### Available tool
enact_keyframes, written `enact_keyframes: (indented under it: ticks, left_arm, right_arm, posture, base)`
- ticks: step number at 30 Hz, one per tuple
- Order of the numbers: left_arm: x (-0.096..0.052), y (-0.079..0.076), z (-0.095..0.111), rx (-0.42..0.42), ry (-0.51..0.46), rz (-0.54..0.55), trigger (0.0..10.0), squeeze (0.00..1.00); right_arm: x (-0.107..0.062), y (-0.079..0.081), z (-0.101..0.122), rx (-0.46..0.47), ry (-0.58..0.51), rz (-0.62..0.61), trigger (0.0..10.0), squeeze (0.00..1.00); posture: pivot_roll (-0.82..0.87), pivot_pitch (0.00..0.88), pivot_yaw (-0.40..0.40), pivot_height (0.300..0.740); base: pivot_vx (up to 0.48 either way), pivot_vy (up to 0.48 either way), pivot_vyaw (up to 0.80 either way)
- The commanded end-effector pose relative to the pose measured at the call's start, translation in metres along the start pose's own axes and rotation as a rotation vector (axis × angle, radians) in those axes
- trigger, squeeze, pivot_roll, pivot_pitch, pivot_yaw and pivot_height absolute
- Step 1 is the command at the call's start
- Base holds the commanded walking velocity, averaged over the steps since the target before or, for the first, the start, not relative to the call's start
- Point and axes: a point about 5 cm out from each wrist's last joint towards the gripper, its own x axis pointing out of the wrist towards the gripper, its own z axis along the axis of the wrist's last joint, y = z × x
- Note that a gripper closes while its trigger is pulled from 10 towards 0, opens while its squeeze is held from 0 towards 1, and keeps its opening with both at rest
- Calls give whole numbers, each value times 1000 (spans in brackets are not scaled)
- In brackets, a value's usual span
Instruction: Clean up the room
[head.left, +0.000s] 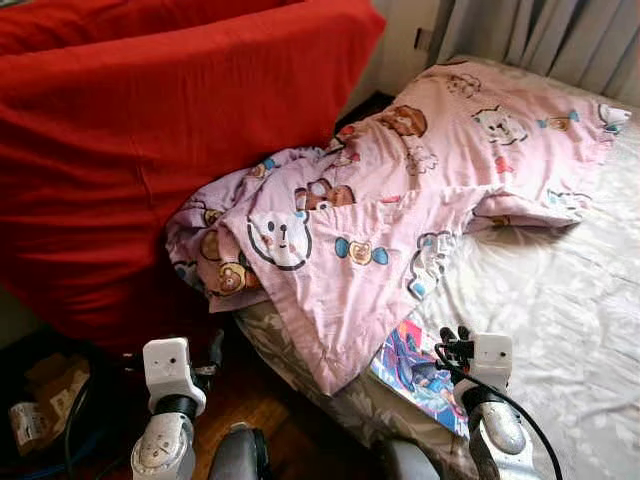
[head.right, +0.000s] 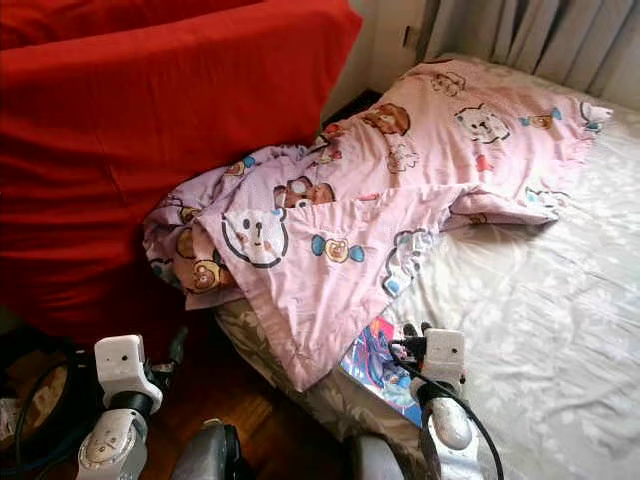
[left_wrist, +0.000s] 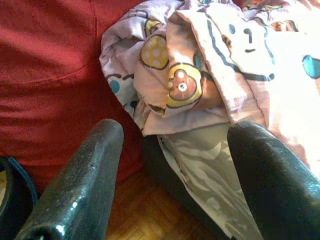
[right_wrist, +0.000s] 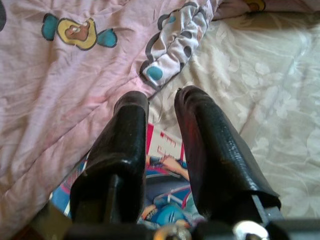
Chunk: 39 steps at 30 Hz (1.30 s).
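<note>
Room was far from tidy. Pink cartoon-print blanket (head.left: 400, 190) lay rumpled across the bed (head.left: 570, 320), one bunched end hanging off the bed's edge against the red covered sofa (head.left: 130, 150). A colourful illustrated book (head.left: 420, 375) lay on the bed near its front edge, partly tucked under the blanket's corner. A round black bin with discarded packaging in it stood on the floor below the sofa, away from the bed.

Right gripper (right_wrist: 160, 107) hovered just above the book, fingers set narrow with a small gap, nothing held; tips pointed at the blanket hem. Left gripper (left_wrist: 172, 145) was off the bed's side, over the wood floor (left_wrist: 145, 210), fingers spread wide and empty, aimed at the hanging blanket bunch.

Judged: nothing put away yet; the book was likely the first pick, with blanket straightening still left.

Text: the book cover showed printing, too small and blurred to read. No brands legible.
</note>
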Motion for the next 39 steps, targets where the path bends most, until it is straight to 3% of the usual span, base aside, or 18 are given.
enact_keyframes:
  ticks: [1, 10, 28, 39]
  left_arm:
    - [-2, 1, -2, 2, 18, 1, 10000, 0]
    - [-3, 0, -3, 6, 23, -3, 10000, 0]
    - [-5, 4, -3, 18, 28, -3, 10000, 0]
    - [-7, 5, -4, 27, 37, -10, 10000, 0]
  right_arm:
    - [-3, -1, -6, 8, 16, -7, 10000, 0]
    - [-1, -3, -7, 8, 35, -32, 10000, 0]
    - [15, -18, 5, 105, 54, -141, 10000, 0]
    - [1, -41, -20, 171, 207, -333, 10000, 0]
  posture:
    - [-98, 173, -7, 616]
    - [-94, 176, -4, 616]
    - [-74, 193, 8, 616]
    - [-64, 206, 20, 616]
  base:
    - [0, 0, 0]
    - [0, 0, 0]
    - [0, 0, 0]
    - [0, 0, 0]
